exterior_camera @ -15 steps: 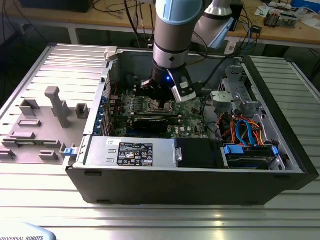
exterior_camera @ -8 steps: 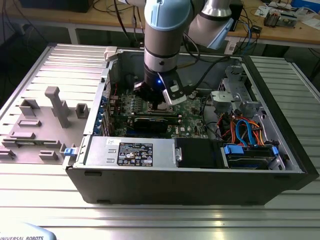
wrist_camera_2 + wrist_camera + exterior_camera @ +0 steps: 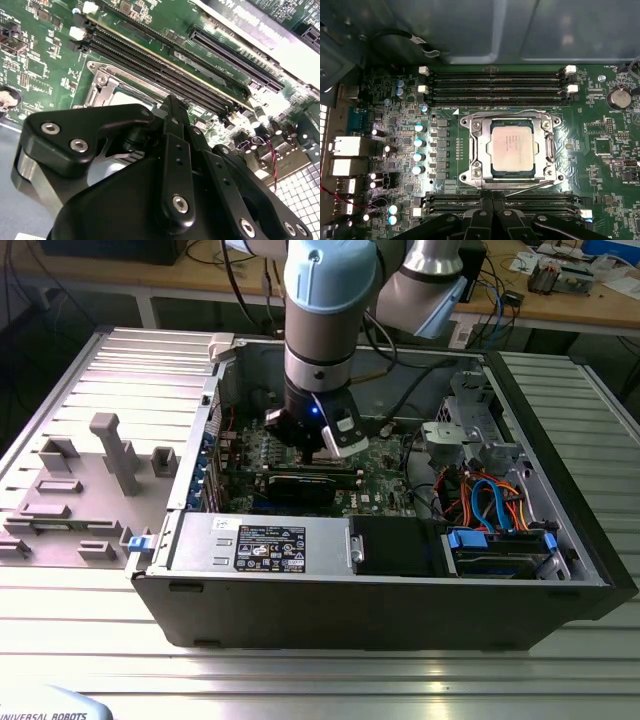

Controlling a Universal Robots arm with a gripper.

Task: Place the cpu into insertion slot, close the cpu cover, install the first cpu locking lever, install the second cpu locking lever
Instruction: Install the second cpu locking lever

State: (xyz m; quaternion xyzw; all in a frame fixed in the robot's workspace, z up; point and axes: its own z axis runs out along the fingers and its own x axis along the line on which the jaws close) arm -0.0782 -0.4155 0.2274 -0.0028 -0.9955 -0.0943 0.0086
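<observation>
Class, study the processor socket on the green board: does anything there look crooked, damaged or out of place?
Nothing stands out. In the first wrist view the cpu lies flat and square in the insertion slot, with the cpu cover framing it evenly. The memory slots beside it run straight, and no damage shows.

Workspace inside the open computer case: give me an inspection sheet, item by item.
Surface: ribbed metal table carrying the open computer case.
Job's things: cpu lies flat in the insertion slot; cpu cover frames it, lying flat around it.
Clutter: grey plastic fixtures on the exterior view's left.
Gripper: gripper sits low over the motherboard, beside the slot; shut.
Cables: blue and orange bundle at the case's right in the exterior view.
Surroundings: workbench behind, with wires.
</observation>
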